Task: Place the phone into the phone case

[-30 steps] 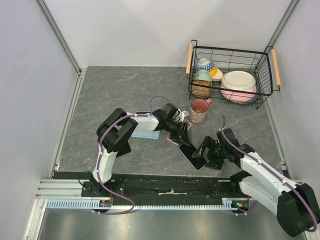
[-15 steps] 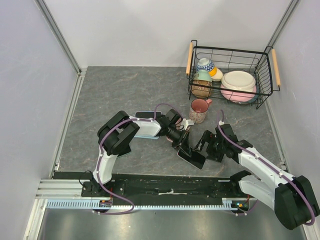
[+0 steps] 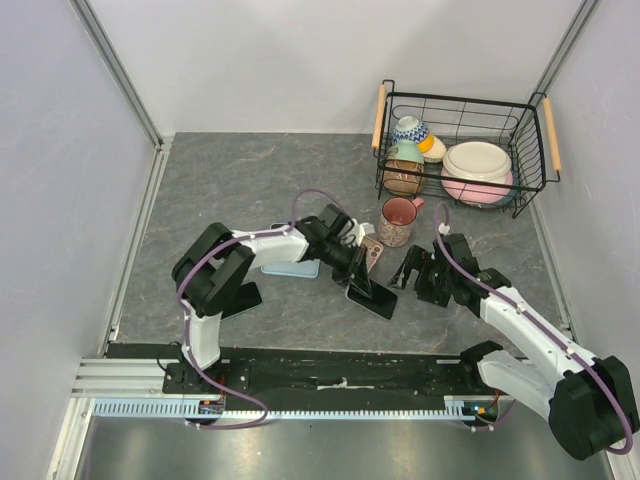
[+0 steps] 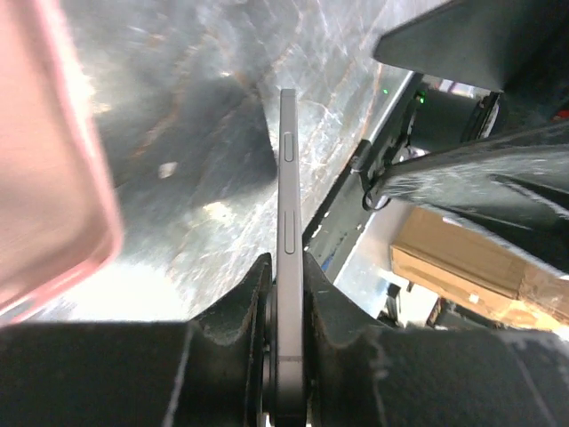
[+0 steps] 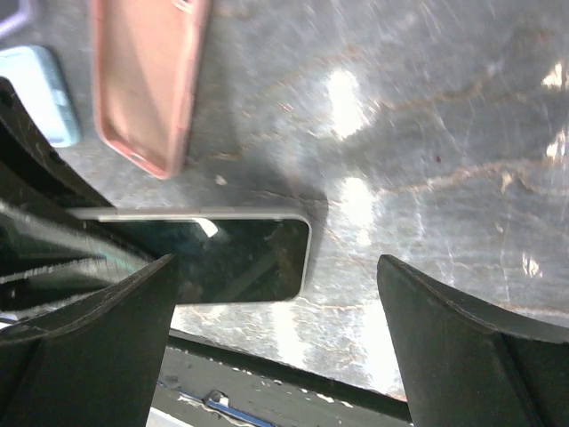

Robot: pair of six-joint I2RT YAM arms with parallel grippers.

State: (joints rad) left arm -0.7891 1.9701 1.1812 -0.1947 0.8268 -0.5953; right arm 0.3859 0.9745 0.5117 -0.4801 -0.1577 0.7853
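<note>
My left gripper (image 3: 356, 274) is shut on the dark phone (image 3: 374, 300), which slants down to the table near the front. In the left wrist view the phone (image 4: 289, 205) is edge-on, clamped between both fingers (image 4: 244, 311). The pink phone case (image 3: 371, 254) lies open side up just behind the gripper; it also shows in the left wrist view (image 4: 44, 178) and the right wrist view (image 5: 147, 80). My right gripper (image 3: 410, 271) is open and empty, right of the phone (image 5: 222, 258) and apart from it.
A pink mug (image 3: 399, 221) stands behind the case. A black wire basket (image 3: 530, 155) with bowls and plates sits at the back right. A light blue flat item (image 3: 296, 268) lies under the left arm, a dark flat item (image 3: 242, 299) further left.
My left gripper has closed on the phone and raised it a little. My right gripper has drawn back from the phone, away from the table's front.
</note>
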